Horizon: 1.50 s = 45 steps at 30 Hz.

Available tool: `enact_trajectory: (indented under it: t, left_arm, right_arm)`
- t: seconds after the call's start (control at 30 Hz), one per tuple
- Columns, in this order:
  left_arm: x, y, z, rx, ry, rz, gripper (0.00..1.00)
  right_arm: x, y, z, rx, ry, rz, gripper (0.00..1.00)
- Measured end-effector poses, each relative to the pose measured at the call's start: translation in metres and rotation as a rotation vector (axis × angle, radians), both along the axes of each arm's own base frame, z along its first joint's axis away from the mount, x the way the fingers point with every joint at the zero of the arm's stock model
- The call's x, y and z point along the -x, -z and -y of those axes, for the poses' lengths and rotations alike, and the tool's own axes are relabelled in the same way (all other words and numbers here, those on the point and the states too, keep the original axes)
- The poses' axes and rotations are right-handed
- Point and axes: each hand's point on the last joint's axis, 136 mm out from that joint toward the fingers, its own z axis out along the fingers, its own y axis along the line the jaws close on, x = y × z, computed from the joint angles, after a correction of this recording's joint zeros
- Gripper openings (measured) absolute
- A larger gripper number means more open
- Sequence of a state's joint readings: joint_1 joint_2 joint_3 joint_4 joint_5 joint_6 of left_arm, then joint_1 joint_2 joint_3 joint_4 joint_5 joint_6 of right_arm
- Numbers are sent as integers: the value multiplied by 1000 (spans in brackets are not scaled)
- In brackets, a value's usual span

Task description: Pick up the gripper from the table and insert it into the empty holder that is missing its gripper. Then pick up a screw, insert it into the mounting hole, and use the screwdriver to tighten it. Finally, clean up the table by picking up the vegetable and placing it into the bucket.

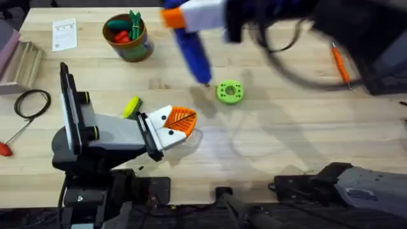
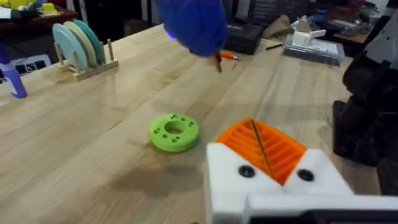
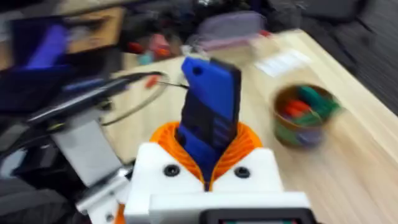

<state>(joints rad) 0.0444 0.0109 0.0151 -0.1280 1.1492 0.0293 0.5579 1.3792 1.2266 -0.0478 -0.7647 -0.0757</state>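
Observation:
My right gripper [image 1: 175,18] hangs high over the far middle of the table, shut on the blue screwdriver [image 1: 193,52], whose bit points down beside the green disc [image 1: 229,91]. In the right wrist view the orange pads [image 3: 245,140] clamp the screwdriver [image 3: 210,109]. My left gripper [image 1: 189,122] rests low near the front left, shut with nothing between its pads. Both of its white holder bases [image 2: 227,180] carry orange wedge tips [image 2: 273,146], each with a dark spot in its hole. The yellow-green vegetable [image 1: 131,106] lies just behind the left wrist. The bucket [image 1: 129,38] stands at the far left.
Red and green toy vegetables fill the bucket. A slim orange tool [image 1: 339,63] lies far right. A red-handled tool [image 1: 5,148], a black cable loop [image 1: 32,102] and a paper slip [image 1: 63,33] sit along the left side, and a disc rack stands at the far edge.

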Motion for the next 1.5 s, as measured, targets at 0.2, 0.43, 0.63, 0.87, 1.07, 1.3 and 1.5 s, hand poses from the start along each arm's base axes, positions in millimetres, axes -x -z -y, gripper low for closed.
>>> enact_trajectory:
  t: [0.2,0.43,0.63,0.87,1.07,1.3,1.5]
  left_arm:
    - [0,0,0,0,0,0,14]
    - [0,0,0,0,-1,1,14]
    - [0,0,0,0,-1,1,14]
    - [0,0,0,-1,-1,1,14]
    - [0,0,0,-1,-1,1,14]
    - [0,0,0,-1,-1,1,14]
    - [0,0,0,-1,-1,1,14]
  right_arm:
    - [-43,16,78,280,262,-10,25]
    - [-47,93,168,762,351,-6,25]
    - [-61,151,215,1030,300,-51,25]
    - [-80,236,233,1225,134,-144,25]
    - [-89,293,244,1336,42,-185,25]
    - [-88,304,249,1370,20,-205,398]
    - [-92,298,245,1326,136,-272,986]
